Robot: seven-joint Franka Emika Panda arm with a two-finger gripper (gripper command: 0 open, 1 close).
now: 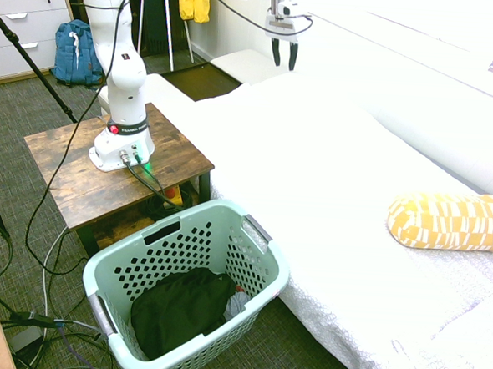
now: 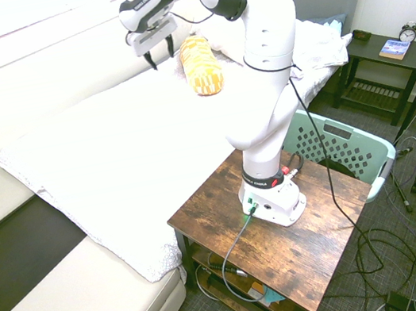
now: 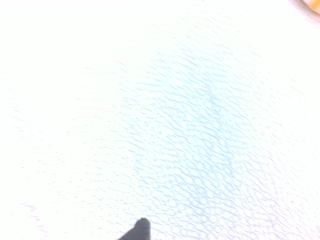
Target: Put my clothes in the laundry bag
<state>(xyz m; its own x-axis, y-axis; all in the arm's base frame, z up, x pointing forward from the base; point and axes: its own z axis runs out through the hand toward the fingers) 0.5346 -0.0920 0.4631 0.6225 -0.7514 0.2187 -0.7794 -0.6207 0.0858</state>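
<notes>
The black garment [image 1: 180,308] lies crumpled on the bottom of the mint-green laundry basket [image 1: 261,290], which stands on the carpet between the wooden table and the bed. In the second exterior view part of the basket and some of the black garment inside show behind the arm. My gripper [image 1: 284,53] hangs high above the white bedspread, far from the basket, open and holding nothing; it also shows over the bed beside the pillow [image 2: 160,53]. The wrist view shows the white textured bedspread [image 3: 190,130], a dark gripper fingertip and a sliver of the yellow pillow.
A yellow patterned bolster pillow [image 1: 449,220] lies on the white bed [image 1: 330,181]. A blue backpack [image 1: 77,53] leans by the drawers at the back. The arm's base sits on a wooden side table [image 1: 71,182]. A nightstand with a book and clock [image 2: 395,48] stands beyond the bed.
</notes>
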